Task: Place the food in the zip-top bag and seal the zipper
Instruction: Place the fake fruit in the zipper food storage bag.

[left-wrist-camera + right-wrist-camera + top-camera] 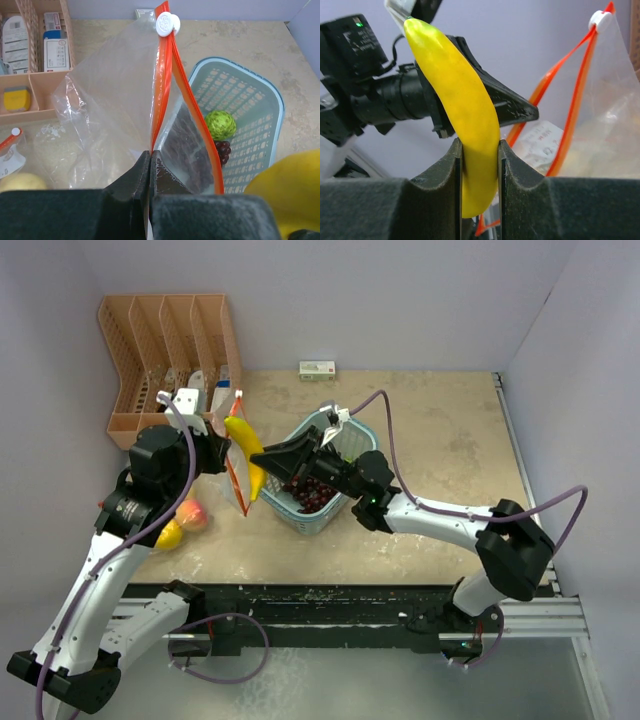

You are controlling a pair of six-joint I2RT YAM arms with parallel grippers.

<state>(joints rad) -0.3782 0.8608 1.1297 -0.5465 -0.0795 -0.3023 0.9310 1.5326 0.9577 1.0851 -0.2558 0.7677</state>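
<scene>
Yellow banana in right pincer, box print illegible

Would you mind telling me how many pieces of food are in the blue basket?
2: a green round item and a dark grape bunch right beside it, inside the basket. The bag and right arm cover part of it, so more may be there.

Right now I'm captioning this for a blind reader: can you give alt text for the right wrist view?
The right gripper clamps a yellow banana upright. Behind it is the black left arm; to the right is the clear bag, its orange-red zipper parted below a white slider.
</scene>
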